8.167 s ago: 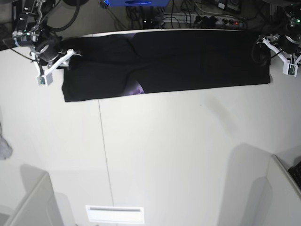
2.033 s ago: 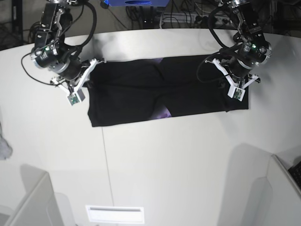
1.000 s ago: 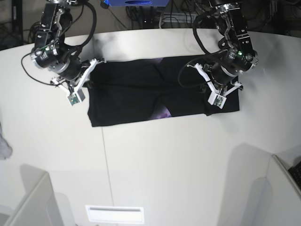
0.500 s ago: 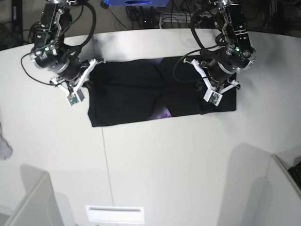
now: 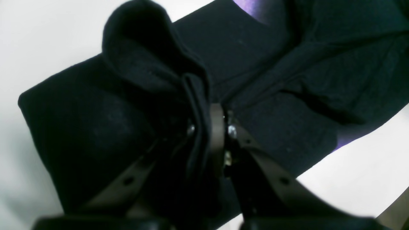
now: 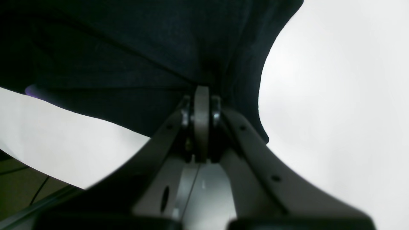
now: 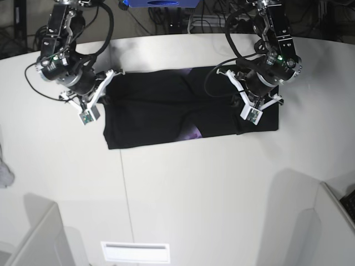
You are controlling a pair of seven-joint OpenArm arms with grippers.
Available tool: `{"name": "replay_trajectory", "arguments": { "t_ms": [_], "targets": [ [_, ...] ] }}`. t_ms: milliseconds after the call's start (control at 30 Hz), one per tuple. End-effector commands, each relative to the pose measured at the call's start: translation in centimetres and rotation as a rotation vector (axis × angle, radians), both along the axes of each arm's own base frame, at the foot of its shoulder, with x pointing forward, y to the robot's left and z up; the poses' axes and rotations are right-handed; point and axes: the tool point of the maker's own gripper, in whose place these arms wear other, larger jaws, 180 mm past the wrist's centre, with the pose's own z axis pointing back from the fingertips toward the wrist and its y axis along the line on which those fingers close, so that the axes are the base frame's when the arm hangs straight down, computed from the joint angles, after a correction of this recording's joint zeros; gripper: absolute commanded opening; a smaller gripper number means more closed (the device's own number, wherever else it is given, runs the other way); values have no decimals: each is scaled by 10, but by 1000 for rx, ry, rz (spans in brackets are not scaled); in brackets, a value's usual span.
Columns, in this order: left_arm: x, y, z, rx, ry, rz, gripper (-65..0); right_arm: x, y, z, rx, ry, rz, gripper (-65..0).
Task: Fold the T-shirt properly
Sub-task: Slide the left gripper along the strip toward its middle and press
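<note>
Lies flat on the white table (image 7: pixel 194 188) near the far edge: the black T-shirt (image 7: pixel 166 113), folded into a long strip. Shows a small purple patch (image 7: pixel 192 133) near the middle of its front edge.

At one end, on the right side of the base view: the left gripper (image 5: pixel 209 127), pinching a bunched-up fold of the T-shirt (image 5: pixel 271 80), with dark cloth squeezed between the jaws. Lifts that end a little and holds it over the flat part of the strip.

At the other end, on the left side of the base view: the right gripper (image 6: pixel 201 105), jaws pressed tight together, nipping the edge of the T-shirt (image 6: pixel 143 57). Hangs in a curve from the pinch, with white table at both sides.

Off at the far left edge: a small grey cloth scrap (image 7: pixel 4 173), well apart from the T-shirt.
</note>
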Motion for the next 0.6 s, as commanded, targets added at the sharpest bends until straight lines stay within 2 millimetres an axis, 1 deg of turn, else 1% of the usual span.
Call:
{"name": "replay_trajectory", "arguments": {
  "t_ms": [0,233,267,300,367,467,500,567],
  "targets": [
    [7,-3,10,-16,-43,-5,-650,6,1,9,11,-40,1,-650],
    [7,-3,10,-16,-43,-5,-650,6,2,9,11,-38,3,-650],
    [7,-3,10,-16,-43,-5,-634,6,2,9,11,-38,3,-650],
    [7,-3,10,-16,-43,-5,-581,6,2,9,11,-38,3,-650],
    [7,-3,10,-16,-43,-5,-453,6,2,8,11,-37,3,-650],
    [7,-4,11,-17,-45,-4,-288,6,2,8,11,-37,3,-650],
    [7,-4,11,-17,-45,-4,-240,6,2,8,11,-37,3,-650],
    [9,-4,11,-20,-48,-4,-176,5,2,8,11,-35,3,-650]
  ]
}}
